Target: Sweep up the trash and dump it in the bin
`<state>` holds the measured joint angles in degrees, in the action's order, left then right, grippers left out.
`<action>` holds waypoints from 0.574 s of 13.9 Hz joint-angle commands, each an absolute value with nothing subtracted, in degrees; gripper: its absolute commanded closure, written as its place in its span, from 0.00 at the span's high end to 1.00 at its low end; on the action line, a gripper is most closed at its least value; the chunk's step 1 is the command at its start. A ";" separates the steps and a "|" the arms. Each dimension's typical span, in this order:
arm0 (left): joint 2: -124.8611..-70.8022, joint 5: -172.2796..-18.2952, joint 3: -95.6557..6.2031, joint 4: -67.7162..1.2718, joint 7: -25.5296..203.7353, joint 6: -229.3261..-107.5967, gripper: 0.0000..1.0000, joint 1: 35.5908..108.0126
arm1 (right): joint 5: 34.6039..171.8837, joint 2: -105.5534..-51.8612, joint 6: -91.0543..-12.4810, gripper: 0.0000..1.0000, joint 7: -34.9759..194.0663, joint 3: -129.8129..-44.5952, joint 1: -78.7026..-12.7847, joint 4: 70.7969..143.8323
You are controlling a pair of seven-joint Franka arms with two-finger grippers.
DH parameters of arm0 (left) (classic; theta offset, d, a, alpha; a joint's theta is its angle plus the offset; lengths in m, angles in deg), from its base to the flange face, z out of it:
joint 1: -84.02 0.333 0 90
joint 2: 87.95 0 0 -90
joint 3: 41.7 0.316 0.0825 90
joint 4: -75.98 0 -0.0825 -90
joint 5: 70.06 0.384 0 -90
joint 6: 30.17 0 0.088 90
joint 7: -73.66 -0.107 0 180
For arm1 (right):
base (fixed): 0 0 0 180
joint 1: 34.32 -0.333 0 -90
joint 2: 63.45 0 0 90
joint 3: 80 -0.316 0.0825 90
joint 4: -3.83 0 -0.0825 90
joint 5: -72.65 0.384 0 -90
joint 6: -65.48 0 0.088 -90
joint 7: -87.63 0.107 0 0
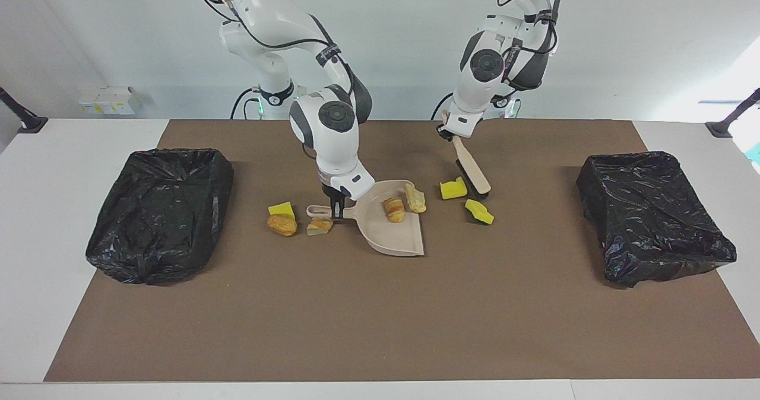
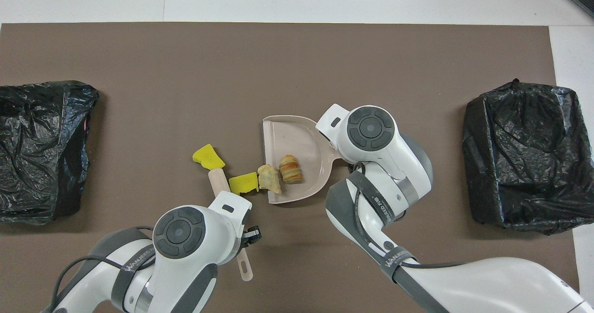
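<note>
Facing view: brush (image 1: 473, 175) apparently touching yellow scrap (image 1: 453, 189) beside dustpan (image 1: 396, 234).

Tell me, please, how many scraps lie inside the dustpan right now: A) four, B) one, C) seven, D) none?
B: only the striped bread piece lies fully inside the dustpan; another scrap sits at its open edge, and the rest lie on the mat.

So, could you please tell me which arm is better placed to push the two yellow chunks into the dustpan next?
Left. Its tool is shut on the brush, whose head sits right beside the yellow chunks near the dustpan's mouth. The right tool is busy gripping the dustpan's handle.
</note>
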<state>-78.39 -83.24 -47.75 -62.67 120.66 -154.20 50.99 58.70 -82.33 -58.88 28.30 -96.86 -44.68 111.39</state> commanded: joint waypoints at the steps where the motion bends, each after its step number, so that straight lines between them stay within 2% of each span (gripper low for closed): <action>1: -80.46 -85.87 -47.15 -60.53 119.98 -158.56 0.00 48.43 | 56.49 -83.05 -59.41 0.00 27.25 -97.23 -44.43 112.64; 5: -84.07 -90.00 -47.23 -55.51 119.89 -162.95 0.00 47.98 | 55.87 -83.14 -59.41 0.00 27.43 -97.23 -44.16 112.64; 8: -87.05 -91.77 -47.24 -51.57 119.98 -166.31 0.00 47.98 | 49.64 -83.14 -52.85 0.00 31.27 -97.32 -45.83 109.92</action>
